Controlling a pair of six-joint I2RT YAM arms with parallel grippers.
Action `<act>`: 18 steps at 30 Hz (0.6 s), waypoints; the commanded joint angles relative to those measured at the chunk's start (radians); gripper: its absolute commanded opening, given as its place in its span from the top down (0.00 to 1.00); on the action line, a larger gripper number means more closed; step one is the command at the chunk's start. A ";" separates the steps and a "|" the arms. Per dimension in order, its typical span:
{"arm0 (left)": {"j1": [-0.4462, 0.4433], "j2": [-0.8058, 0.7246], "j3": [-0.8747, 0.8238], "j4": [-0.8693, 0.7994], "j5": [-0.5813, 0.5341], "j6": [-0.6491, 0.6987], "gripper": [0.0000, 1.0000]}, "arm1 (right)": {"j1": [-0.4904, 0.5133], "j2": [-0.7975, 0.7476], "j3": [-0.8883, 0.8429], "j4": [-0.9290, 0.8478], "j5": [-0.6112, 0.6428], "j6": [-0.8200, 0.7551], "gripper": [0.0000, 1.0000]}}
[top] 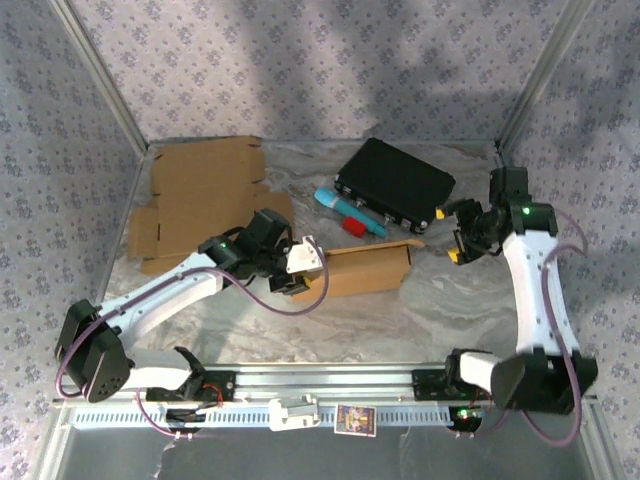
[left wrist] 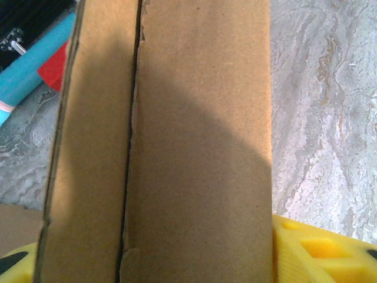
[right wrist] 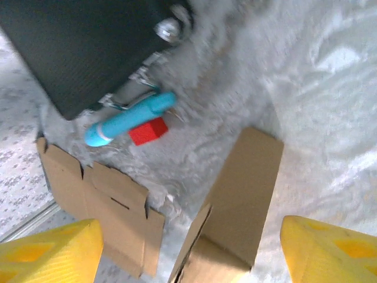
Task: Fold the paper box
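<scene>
The brown paper box (top: 365,270) lies folded into a long shape at mid table. My left gripper (top: 295,272) is at its left end, shut on it. In the left wrist view the paper box (left wrist: 194,147) runs between the yellow fingers (left wrist: 318,250), which press against its sides. My right gripper (top: 465,238) hangs open to the right of the box, raised and apart from it. In the right wrist view its yellow fingers (right wrist: 324,250) stand wide apart, with the paper box (right wrist: 244,188) far below between them.
A flat unfolded cardboard sheet (top: 205,200) lies at the back left. A black case (top: 395,180) sits behind the box. A blue tube (top: 350,212) and a red block (top: 355,228) lie between the case and the box. Patterned walls enclose the table.
</scene>
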 commanded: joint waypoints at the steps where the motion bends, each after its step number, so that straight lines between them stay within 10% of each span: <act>1: 0.001 0.016 0.039 -0.103 0.010 -0.039 0.43 | 0.117 -0.094 -0.032 -0.056 0.229 0.037 0.25; 9: 0.001 -0.002 0.031 -0.123 -0.017 -0.058 0.43 | 0.476 -0.140 -0.174 0.044 0.320 0.175 0.32; 18: 0.000 0.011 0.038 -0.113 -0.028 -0.057 0.40 | 0.524 -0.036 -0.215 0.067 0.303 0.214 0.35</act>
